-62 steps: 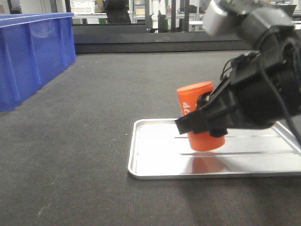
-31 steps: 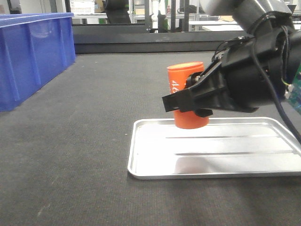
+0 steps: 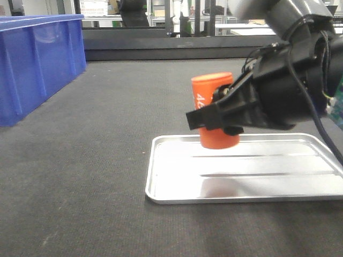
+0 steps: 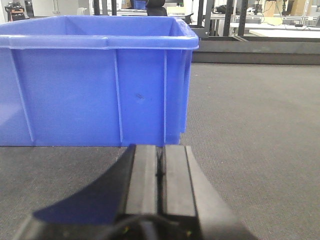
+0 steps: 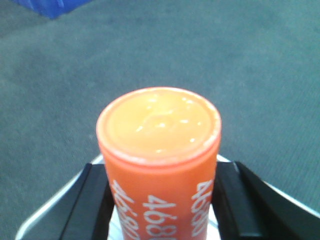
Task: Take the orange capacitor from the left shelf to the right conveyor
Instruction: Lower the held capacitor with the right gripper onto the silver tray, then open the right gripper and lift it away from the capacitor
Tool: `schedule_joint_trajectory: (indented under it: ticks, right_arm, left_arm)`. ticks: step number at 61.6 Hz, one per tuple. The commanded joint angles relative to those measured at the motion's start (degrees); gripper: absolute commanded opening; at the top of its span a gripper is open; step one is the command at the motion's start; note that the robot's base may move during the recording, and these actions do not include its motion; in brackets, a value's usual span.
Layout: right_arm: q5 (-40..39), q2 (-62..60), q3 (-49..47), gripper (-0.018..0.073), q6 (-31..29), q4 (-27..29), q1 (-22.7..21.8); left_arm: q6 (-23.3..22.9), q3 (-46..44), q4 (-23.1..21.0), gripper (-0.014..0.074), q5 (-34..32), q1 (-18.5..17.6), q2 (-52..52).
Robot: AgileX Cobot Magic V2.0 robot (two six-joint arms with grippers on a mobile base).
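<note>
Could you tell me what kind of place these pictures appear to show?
Probably a factory or lab workcell: a broad dark matted belt, a blue plastic bin, and metal racking behind. The right gripper grips an orange capacitor over a silver tray.

Much of the orange capacitor (image 3: 211, 88) sits hidden behind the right gripper (image 3: 203, 120)

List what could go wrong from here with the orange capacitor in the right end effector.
1. The orange capacitor leans in the right end effector; released like this, it may topple.
2. It hangs over the silver tray, not the bare conveyor matting, so it could land in the tray or catch its rim.
3. The grip is on a smooth round side, so it might slip.
</note>
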Motion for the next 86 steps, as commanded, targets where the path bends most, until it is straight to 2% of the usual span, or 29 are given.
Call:
schedule_joint_trajectory:
  ticks: [1, 18, 31, 36, 55, 71, 86]
  right_arm:
    - [-2.36, -0.89, -1.61, 0.0312, -0.12, -0.21, -0.25]
    - [-6.11, -0.05, -1.61, 0.0326, -0.12, -0.24, -0.25]
    - [-5.23, 1.59, -1.61, 0.0561, -0.07, -0.24, -0.25]
    - [-4.77, 2.17, -1.61, 0.0601, 0.00, -0.24, -0.25]
    - [-8.10, 2.19, -1.61, 0.0595, 0.14, -0.24, -0.25]
    - [-8.30, 0.80, -1.61, 0.0595, 0.14, -0.24, -0.25]
    - [-6.07, -5.48, -1.61, 0.0595, 0.09, -0.24, -0.25]
  left_arm:
    - [0.00, 1.25, -0.18, -0.0126, -4.99, -0.12, -0.46]
    - [0.00, 1.25, -0.18, -0.0126, -4.99, -0.12, -0.46]
    - [0.00, 1.25, -0.18, -0.0126, -4.99, -0.12, -0.46]
    - [0.00, 1.25, -0.18, -0.0126, -4.99, -0.12, -0.46]
    - [0.00, 1.25, -0.18, -0.0126, -4.99, -0.12, -0.46]
    - [0.00, 1.25, -0.18, -0.0126, -4.99, -0.12, -0.46]
    - [0.00, 1.25, -0.18, -0.0126, -4.99, -0.12, -0.46]
